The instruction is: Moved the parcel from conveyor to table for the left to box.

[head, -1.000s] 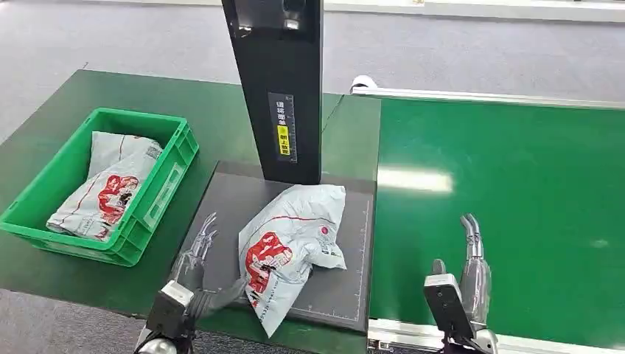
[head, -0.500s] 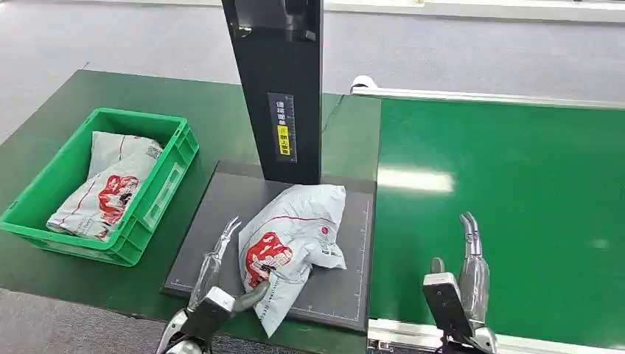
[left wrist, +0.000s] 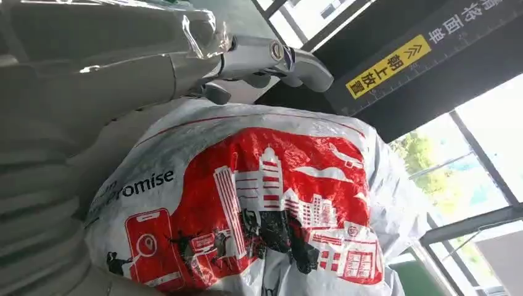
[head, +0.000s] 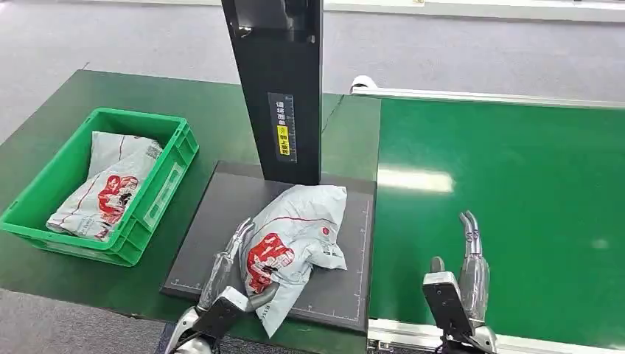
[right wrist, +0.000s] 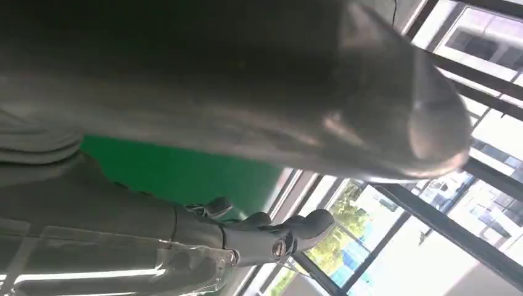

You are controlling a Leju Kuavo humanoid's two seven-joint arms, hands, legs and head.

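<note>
A grey parcel with a red print lies on the dark mat on the table, just in front of the black post. My left hand reaches in from the near edge. Its fingers lie straight along the parcel's left side and its thumb touches the parcel's near end. In the left wrist view the parcel sits between thumb and fingers, which are spread and have not closed on it. My right hand hovers open over the near edge of the green conveyor, fingers straight and empty.
A green crate at the left of the table holds similar grey parcels. A tall black post with a yellow label stands at the back of the mat. The conveyor belt runs along the right.
My left hand has moved right across the mat until it reached the parcel's left side. The parcel and my right hand have stayed put.
</note>
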